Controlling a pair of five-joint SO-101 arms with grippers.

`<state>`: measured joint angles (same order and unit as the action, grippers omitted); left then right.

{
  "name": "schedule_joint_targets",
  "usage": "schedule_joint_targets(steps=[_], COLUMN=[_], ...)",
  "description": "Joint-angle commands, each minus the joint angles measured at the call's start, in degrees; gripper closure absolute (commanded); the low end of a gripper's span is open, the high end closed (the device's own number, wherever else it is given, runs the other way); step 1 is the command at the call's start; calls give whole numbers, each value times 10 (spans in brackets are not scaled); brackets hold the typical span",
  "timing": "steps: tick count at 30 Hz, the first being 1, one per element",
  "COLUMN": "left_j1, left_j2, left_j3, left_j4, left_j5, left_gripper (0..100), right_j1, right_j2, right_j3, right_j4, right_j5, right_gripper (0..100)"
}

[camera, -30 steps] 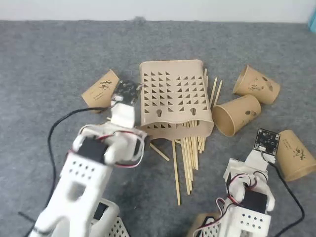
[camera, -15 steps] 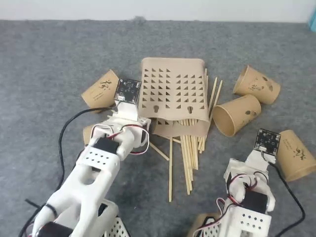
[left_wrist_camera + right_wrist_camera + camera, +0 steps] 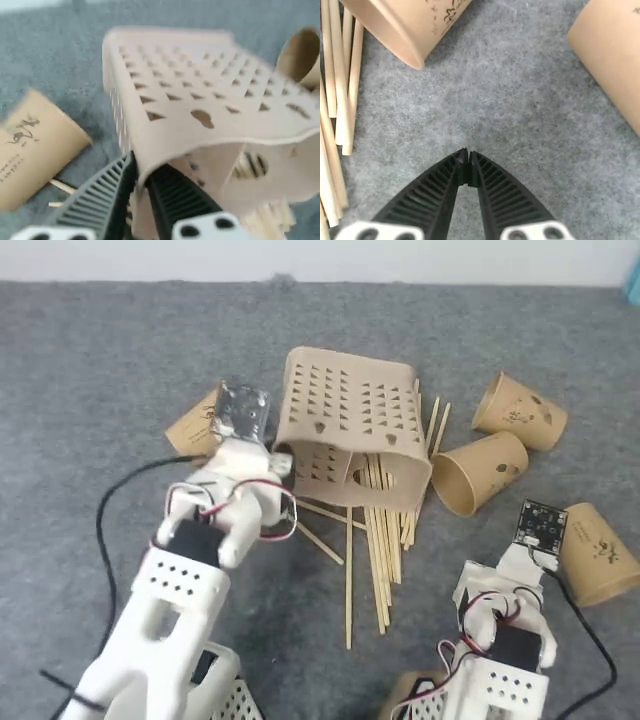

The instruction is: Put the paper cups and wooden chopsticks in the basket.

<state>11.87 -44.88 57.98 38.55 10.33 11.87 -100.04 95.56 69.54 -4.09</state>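
Between the left arm's fingers (image 3: 102, 197), which are clamped on it, sits the near wall of the basket (image 3: 200, 95). The basket is tipped up on its side, and wooden chopsticks (image 3: 381, 540) lie under and in front of its open mouth. Just beside these fingers a paper cup (image 3: 30, 145) lies on its side. The right arm's fingers (image 3: 440, 192) are pressed together with nothing in them, low over the grey worktop (image 3: 520, 115). Ahead of them lie a second cup (image 3: 407, 25) and a third cup (image 3: 615, 60), one to each side.

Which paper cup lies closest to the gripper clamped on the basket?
The farther cup left of the basket, right beside the left gripper; three other cups lie beyond the basket's right side.
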Motion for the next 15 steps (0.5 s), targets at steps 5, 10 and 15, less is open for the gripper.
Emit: schedule_joint_targets(steps=[5, 10, 15], left_j1=[-6, -28, -55], left_j2=[101, 251, 358], left_j3=[-285, -402, -507], left_j4=[111, 118, 119], left_j5=[63, 90, 109], left_gripper=[990, 990, 989], right_j1=[10, 41, 43], right_j2=[-2, -2, -2], right_j3=[10, 10, 10], right_j4=[7, 7, 7], right_j5=[4, 4, 4], right_gripper=[989, 989, 989])
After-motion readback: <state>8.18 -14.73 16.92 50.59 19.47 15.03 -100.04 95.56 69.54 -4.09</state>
